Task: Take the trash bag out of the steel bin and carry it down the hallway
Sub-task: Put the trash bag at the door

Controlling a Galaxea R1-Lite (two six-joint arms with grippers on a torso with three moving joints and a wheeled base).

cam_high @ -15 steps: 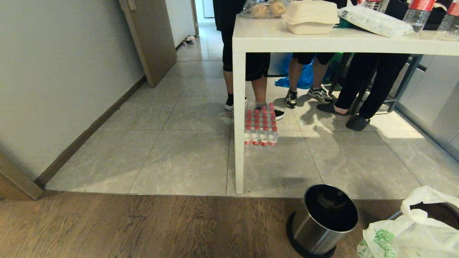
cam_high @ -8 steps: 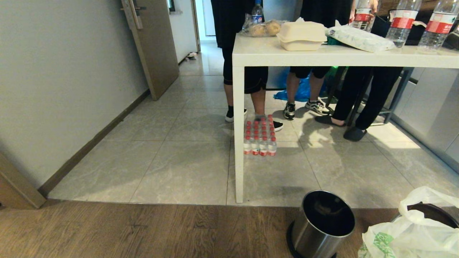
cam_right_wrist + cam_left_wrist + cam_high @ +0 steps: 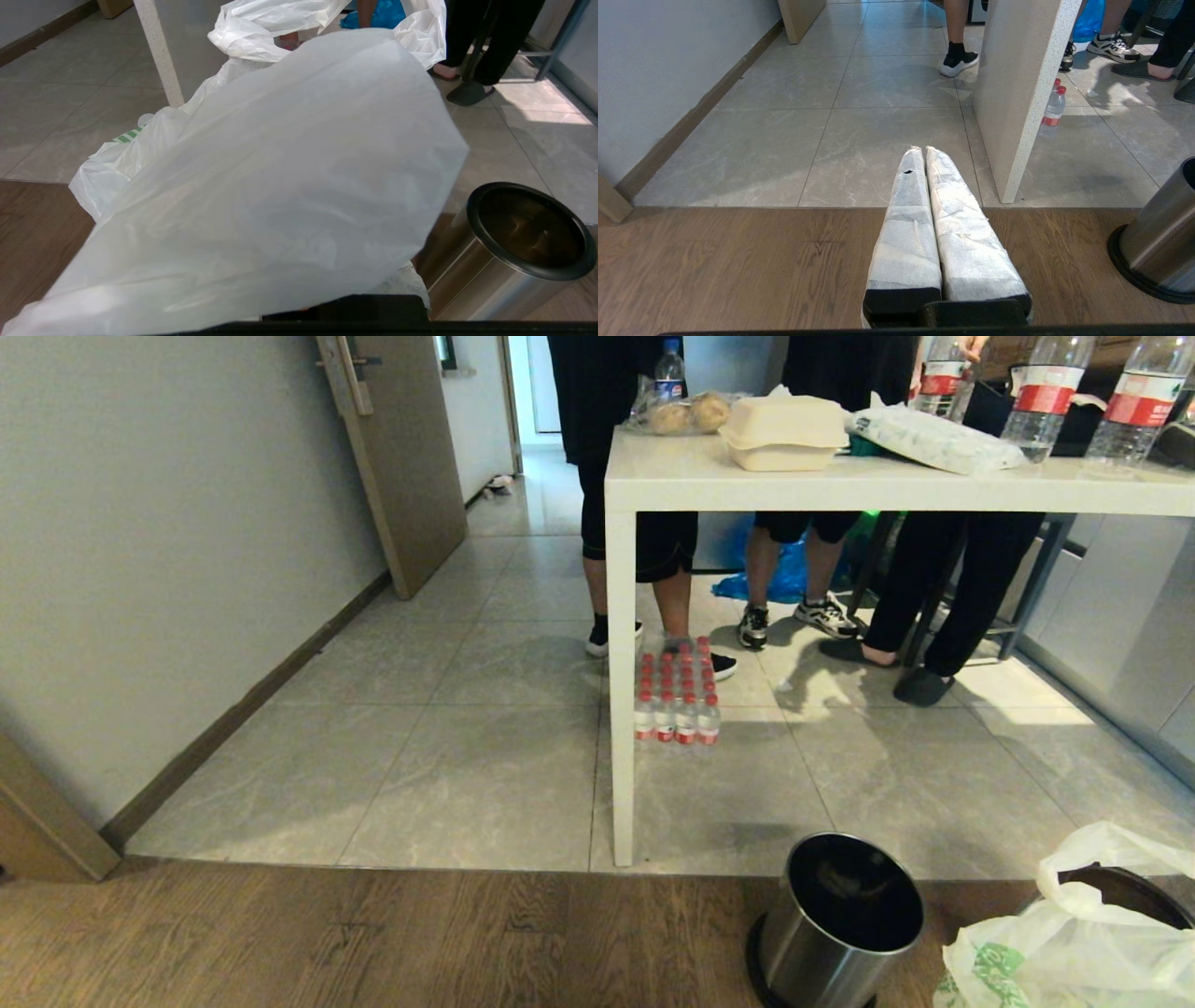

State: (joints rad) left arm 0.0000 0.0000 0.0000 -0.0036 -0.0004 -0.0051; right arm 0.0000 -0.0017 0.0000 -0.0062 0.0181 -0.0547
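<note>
The steel bin [image 3: 845, 919] stands open and empty on the wooden floor by the white table's leg; its side also shows in the left wrist view [image 3: 1157, 252]. The thin white trash bag [image 3: 1064, 943] with green print is out of it, raised at the lower right. In the right wrist view the trash bag [image 3: 280, 186] drapes over my right gripper and hides it, apart from one wrapped finger [image 3: 413, 282]. My left gripper [image 3: 923, 150] is shut and empty, low over the wooden floor. The hallway [image 3: 448, 644] of grey tiles runs ahead on the left to a brown door [image 3: 401, 439].
A white table [image 3: 840, 485] with bottles and food boxes stands ahead, people's legs [image 3: 653, 541] behind it. A pack of water bottles [image 3: 679, 691] sits by its leg [image 3: 621, 709]. Another black-rimmed bin [image 3: 528, 242] stands behind the bag. A blue bag [image 3: 784, 565] lies under the table.
The whole head view has shifted down as the camera tilted up, most of it in the first half second. The bin, the bag and both arms keep their places.
</note>
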